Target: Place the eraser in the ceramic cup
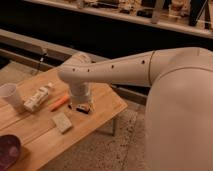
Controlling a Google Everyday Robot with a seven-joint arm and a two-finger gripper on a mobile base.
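Gripper (81,104), open, well above the table (102,106), apparently over the eraser (84,109).

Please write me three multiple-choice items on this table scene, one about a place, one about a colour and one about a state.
1. Where does the ceramic cup stand?
A. in the middle of the table
B. at the table's left end, next to the white tube
C. on the floor

2. What colour is the pen?
A. green
B. blue
C. orange

3. What is the state of the eraser?
A. lying on the table, right under the gripper
B. inside the cup
C. held high above the table

Answers:
1 B: the cup is at the far left, with the tube just to its right.
2 C: the thin pen looks orange against the wood.
3 A: the eraser rests on the wood where the arm reaches down.
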